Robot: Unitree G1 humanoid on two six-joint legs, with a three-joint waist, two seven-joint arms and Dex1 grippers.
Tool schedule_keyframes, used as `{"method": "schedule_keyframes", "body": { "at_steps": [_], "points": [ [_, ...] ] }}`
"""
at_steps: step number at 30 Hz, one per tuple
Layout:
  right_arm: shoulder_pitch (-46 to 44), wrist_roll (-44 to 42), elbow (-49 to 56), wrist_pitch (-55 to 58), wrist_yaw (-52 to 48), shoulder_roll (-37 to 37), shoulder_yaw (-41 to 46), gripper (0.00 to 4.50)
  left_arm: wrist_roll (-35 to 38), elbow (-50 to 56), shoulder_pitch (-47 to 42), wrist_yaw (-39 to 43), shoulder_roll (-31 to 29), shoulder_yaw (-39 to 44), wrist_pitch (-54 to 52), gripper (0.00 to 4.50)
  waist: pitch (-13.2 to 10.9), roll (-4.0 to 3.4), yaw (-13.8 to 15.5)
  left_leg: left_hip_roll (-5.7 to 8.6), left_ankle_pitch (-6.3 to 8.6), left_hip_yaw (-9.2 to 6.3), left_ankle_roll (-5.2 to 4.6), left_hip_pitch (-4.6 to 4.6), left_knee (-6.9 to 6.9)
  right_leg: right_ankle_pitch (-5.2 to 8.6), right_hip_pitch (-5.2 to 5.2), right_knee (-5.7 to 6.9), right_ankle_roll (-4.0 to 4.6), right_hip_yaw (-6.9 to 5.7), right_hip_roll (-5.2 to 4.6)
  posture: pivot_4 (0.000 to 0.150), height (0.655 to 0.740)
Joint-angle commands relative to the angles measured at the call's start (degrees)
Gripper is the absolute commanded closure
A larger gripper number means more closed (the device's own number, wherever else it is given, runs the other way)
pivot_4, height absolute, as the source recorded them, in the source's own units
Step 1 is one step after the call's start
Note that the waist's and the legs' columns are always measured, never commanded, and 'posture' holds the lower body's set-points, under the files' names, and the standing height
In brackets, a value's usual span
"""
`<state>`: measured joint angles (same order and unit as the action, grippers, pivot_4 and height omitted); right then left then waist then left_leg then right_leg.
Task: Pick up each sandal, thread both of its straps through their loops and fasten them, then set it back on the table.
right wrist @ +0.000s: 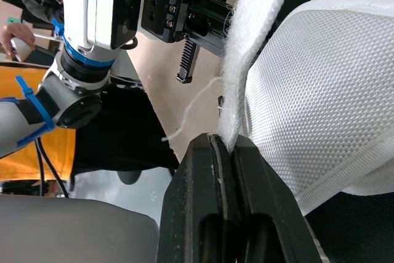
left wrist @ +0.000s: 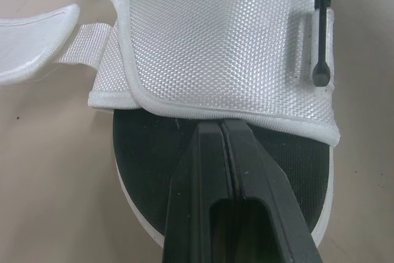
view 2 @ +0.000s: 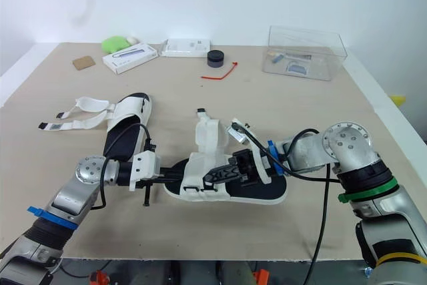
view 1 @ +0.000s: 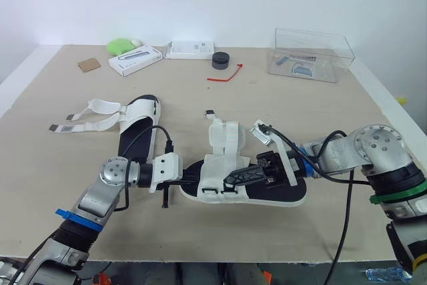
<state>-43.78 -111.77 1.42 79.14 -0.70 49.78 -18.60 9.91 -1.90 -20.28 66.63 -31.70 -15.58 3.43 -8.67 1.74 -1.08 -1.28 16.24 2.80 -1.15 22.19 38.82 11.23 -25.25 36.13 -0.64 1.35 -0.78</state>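
Pinching strap (right wrist: 255,47) of sandal (view 1: 280,195): right end effector (right wrist: 225,143); left end effector (left wrist: 223,127) over insole (left wrist: 151,164).

Near sandal (view 2: 263,193) is lying at table (view 2: 300,118) centre; left gripper (view 2: 165,179) is touching its 9 o'clock end, right gripper (view 2: 212,178) is reaching over it from 3 o'clock. 2nd sandal (view 2: 130,110) is lying at 10 o'clock, straps open.
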Motion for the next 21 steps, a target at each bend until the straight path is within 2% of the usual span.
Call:
{"method": "schedule_keyframes", "body": {
  "at_steps": [1,21],
  "points": [
    [-0.4,-1.2,3.8,-1.0,1.7,0.9,-0.5,4.45,-2.8,-2.4,1.3,0.5,0.1,-3.2,-1.5,4.50,0.0,0.00,0.0,0.00,0.00,0.01,0.00,0.00,0.00,0.00,0.00,0.00,0.00,0.00,-0.01,0.150,0.7400],
    [0.6,-1.2,7.3,-1.4,-0.9,4.6,-1.9,4.45,-3.4,-3.7,1.0,0.6,0.3,-3.6,-0.4,4.50,0.0,0.00,0.1,0.09,0.00,-0.01,0.00,0.01,0.04,0.02,0.03,0.00,-0.06,-0.04,-0.16,0.150,0.7400]
  ]
}}
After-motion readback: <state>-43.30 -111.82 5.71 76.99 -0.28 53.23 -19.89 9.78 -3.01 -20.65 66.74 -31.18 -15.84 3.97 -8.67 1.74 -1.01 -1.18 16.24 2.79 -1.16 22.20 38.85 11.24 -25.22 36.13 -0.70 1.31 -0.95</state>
